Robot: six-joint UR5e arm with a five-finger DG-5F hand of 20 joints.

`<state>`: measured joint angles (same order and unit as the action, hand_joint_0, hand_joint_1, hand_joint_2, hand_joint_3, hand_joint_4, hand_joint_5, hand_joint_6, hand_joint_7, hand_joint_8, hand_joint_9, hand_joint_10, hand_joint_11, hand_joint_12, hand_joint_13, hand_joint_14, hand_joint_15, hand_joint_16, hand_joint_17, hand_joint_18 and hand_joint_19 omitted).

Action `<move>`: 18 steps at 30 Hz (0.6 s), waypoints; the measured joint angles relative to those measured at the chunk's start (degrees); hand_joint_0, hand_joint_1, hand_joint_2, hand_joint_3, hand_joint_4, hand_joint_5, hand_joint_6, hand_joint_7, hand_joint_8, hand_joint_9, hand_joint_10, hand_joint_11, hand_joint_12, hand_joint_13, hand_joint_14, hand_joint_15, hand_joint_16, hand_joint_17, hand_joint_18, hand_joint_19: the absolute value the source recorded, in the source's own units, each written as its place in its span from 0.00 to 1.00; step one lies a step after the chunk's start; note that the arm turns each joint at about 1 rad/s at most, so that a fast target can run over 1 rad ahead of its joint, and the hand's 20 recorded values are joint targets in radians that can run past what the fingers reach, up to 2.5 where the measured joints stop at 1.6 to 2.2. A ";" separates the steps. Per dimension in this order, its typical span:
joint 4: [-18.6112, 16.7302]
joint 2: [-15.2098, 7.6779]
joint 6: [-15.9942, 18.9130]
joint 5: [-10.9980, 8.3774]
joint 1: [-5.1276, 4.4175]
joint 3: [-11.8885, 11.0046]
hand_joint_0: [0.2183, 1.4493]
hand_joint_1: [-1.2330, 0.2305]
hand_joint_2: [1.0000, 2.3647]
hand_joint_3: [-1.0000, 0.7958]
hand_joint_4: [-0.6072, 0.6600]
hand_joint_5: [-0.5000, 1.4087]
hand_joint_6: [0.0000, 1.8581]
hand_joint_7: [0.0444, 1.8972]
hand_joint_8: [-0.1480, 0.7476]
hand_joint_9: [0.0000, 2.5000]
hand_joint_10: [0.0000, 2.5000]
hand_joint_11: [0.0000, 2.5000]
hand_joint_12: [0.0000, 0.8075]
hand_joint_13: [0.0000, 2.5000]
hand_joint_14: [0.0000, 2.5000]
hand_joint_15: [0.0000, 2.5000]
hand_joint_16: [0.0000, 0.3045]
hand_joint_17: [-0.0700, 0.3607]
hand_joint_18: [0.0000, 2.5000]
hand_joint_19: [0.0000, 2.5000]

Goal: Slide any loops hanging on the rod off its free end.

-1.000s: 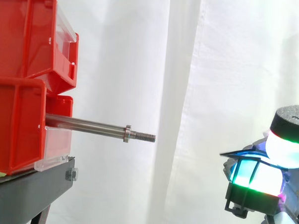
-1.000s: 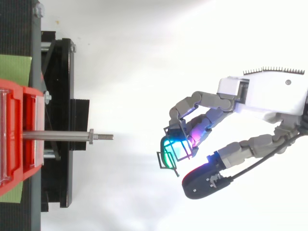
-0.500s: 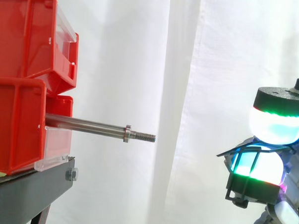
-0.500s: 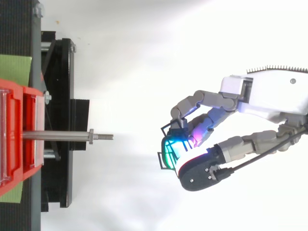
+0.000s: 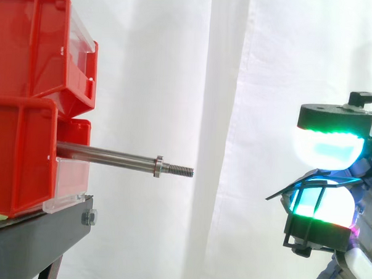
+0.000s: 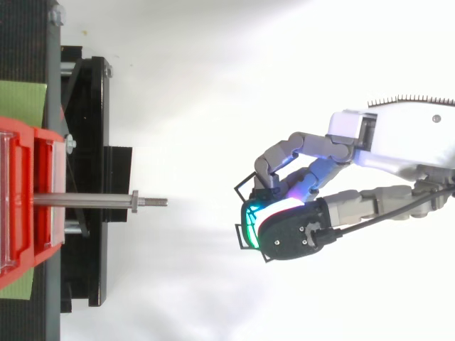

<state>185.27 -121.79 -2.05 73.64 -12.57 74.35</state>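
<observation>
Green-and-white glowing pads of the robot hand (image 6: 395, 142) pinch a black wire-frame loop (image 5: 311, 233) between the thumb above and the curled fingers (image 6: 284, 150) below, at the right of the side view. The loop is off the steel rod (image 5: 108, 154) and well apart from its threaded free end (image 5: 181, 171). The rod carries only a collar (image 5: 158, 166) and juts level from stacked red bins (image 5: 27, 108) on a black stand (image 5: 40, 232), before a white curtain (image 5: 225, 85).
</observation>
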 measured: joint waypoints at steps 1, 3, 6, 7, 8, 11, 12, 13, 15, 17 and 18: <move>0.00 0.00 -0.02 -0.03 0.00 0.00 0.29 0.56 0.00 0.29 0.62 0.20 0.42 0.59 0.53 0.41 0.00 0.14 0.39 0.29 0.00 0.03 0.14 0.39 0.29 0.10; 0.00 -0.01 -0.04 -0.05 0.00 0.00 0.29 0.57 0.00 0.28 0.62 0.21 0.41 0.60 0.51 0.41 0.01 0.13 0.39 0.29 0.00 0.02 0.14 0.39 0.29 0.10; 0.00 -0.01 -0.05 -0.07 0.00 0.00 0.28 0.55 0.00 0.28 0.61 0.21 0.40 0.62 0.52 0.41 0.00 0.13 0.39 0.30 0.00 0.03 0.14 0.39 0.30 0.10; 0.00 -0.01 -0.06 -0.07 0.00 0.00 0.27 0.52 0.00 0.28 0.61 0.21 0.40 0.62 0.52 0.41 0.00 0.14 0.40 0.30 0.00 0.03 0.15 0.40 0.30 0.09; 0.00 -0.01 -0.06 -0.08 0.00 0.00 0.26 0.50 0.00 0.28 0.60 0.20 0.40 0.62 0.53 0.41 0.00 0.13 0.40 0.30 0.00 0.03 0.15 0.40 0.30 0.10; 0.00 -0.02 -0.06 -0.08 0.00 0.00 0.24 0.42 0.00 0.28 0.60 0.19 0.41 0.59 0.54 0.40 0.00 0.13 0.41 0.30 0.00 0.03 0.15 0.41 0.31 0.09; 0.00 -0.02 -0.06 -0.08 0.00 0.00 0.24 0.40 0.00 0.28 0.60 0.19 0.41 0.59 0.53 0.40 0.01 0.14 0.42 0.30 0.00 0.02 0.16 0.41 0.31 0.09; 0.00 -0.02 -0.06 -0.08 0.00 0.00 0.23 0.37 0.00 0.28 0.61 0.19 0.41 0.58 0.53 0.39 0.00 0.14 0.42 0.30 0.00 0.02 0.16 0.41 0.31 0.09; 0.00 -0.02 -0.06 -0.08 0.00 0.00 0.23 0.36 0.00 0.28 0.61 0.19 0.42 0.58 0.54 0.39 0.00 0.14 0.42 0.30 0.00 0.02 0.16 0.41 0.31 0.09; 0.00 -0.02 -0.06 -0.08 0.00 0.00 0.23 0.35 0.00 0.28 0.61 0.19 0.42 0.58 0.53 0.39 0.00 0.14 0.42 0.30 0.00 0.02 0.16 0.41 0.31 0.09; 0.00 -0.02 -0.04 -0.08 0.00 0.00 0.25 0.34 0.00 0.28 0.62 0.18 0.43 0.58 0.53 0.39 0.00 0.14 0.41 0.29 0.00 0.02 0.15 0.41 0.30 0.09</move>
<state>185.27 -121.82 -2.09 73.56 -12.57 74.35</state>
